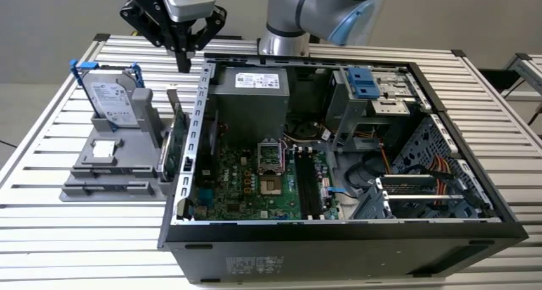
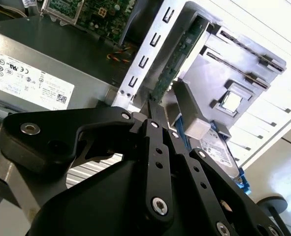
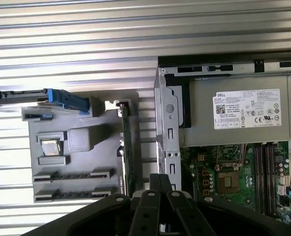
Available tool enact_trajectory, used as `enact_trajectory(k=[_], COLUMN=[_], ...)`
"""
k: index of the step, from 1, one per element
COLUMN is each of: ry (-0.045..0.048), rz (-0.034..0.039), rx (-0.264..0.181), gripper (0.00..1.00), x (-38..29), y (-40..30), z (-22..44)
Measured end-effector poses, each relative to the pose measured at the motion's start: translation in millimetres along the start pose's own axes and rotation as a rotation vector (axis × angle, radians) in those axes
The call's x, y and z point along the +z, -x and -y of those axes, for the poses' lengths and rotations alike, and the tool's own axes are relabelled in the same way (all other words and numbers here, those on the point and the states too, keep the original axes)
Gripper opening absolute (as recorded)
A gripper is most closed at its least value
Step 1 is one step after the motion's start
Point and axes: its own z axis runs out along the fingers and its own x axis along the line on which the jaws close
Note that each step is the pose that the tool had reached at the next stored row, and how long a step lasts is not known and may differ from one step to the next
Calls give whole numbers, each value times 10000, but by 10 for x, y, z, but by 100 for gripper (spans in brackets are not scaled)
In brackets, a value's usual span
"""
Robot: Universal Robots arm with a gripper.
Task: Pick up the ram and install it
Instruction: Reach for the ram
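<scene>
In the exterior view the gripper (image 1: 183,66), its fingertips pinched together, hung over the gray holder (image 1: 85,191) beside the open computer case (image 1: 339,252). The holder carried 1 upright hard drive (image 1: 114,99), 1 green expansion card (image 1: 174,151) and, in the long low slots at its front, apparently the ram (image 1: 172,103). The motherboard (image 1: 254,182) sat inside the case.

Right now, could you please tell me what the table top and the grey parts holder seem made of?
The table top looks like bare aluminium: silvery ribbed slats with a dull sheen. The grey parts holder looks like matte plastic, though I cannot be sure: uniform grey, blocky slots, no glare.
</scene>
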Motion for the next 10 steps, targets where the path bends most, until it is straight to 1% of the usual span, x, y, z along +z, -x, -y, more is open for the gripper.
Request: enact_trajectory(k=[1,2,3,7,10], ry=[0,0,0,0,0], rz=[0,0,-1,0,0], rx=[0,0,0,0,0], gripper=[0,0,0,0,0], x=[0,0,0,1,1], y=[-13,-68,-88,-156,-195], z=[1,5,6,11,14])
